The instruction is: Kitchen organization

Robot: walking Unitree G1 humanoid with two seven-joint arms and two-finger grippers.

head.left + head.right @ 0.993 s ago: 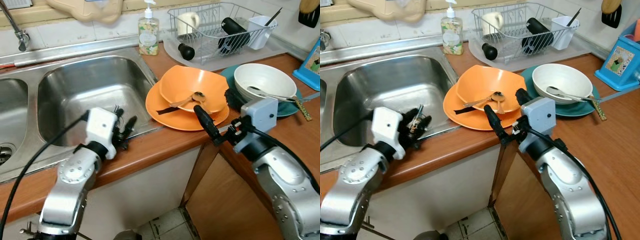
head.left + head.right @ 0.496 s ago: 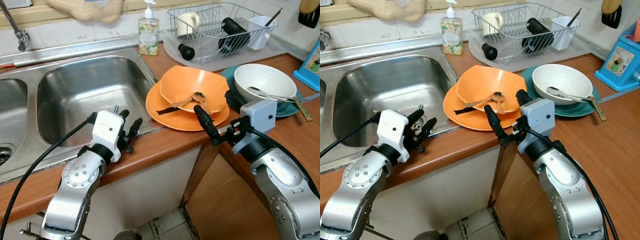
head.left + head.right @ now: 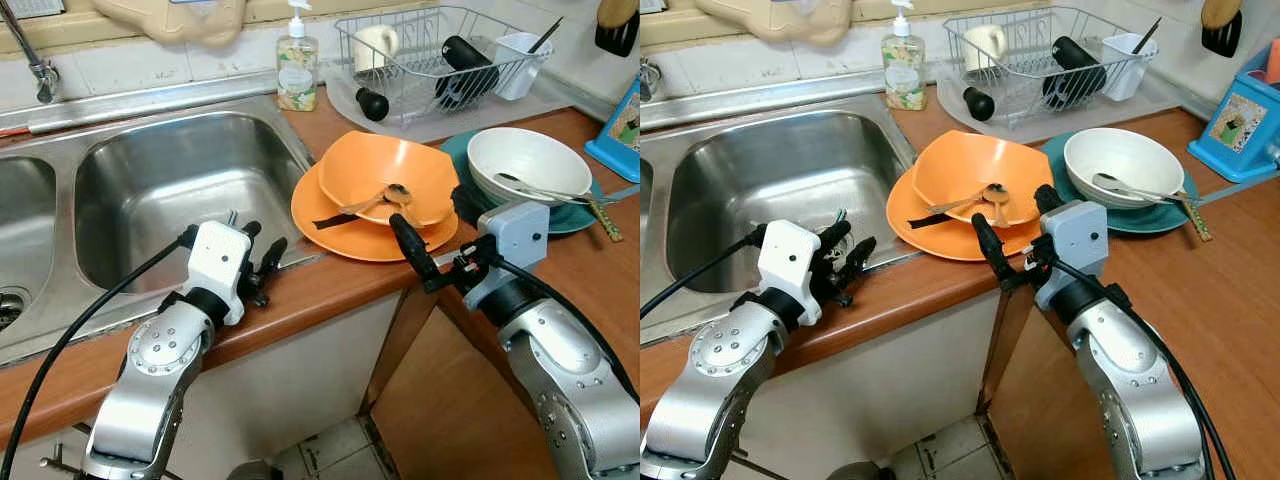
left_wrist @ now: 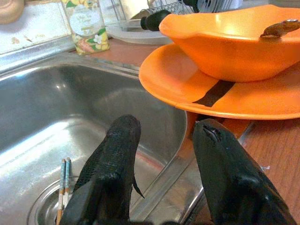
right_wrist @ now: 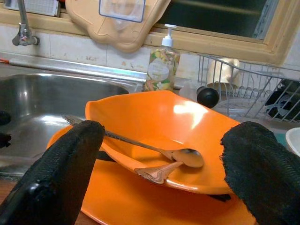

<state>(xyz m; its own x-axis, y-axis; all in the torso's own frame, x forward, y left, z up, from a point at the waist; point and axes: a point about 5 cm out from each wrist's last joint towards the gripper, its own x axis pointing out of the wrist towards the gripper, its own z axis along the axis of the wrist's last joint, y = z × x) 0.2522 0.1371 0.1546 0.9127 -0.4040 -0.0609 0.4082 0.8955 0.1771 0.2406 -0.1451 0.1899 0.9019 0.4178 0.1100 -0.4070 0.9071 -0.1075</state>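
Right gripper (image 5: pixel 154 173) held wide apart, empty, just before orange bowl (image 3: pixel 385 177) stacked on orange plate (image 3: pixel 340 230); spoons (image 5: pixel 180 159) lie inside. Left gripper (image 4: pixel 164 173) parted, empty, at sink (image 3: pixel 180 180) rim. Judged: approach step; bowl rim to be grasped next.

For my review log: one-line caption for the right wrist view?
Open right gripper facing an orange bowl holding two spoons.

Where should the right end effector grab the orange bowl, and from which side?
Probably the near rim of the orange bowl, approached from the counter's front edge. The right end effector already faces it with fingers open wide. The bowl sits upright on the orange plate, and the spoons lie inside, one handle over that rim.
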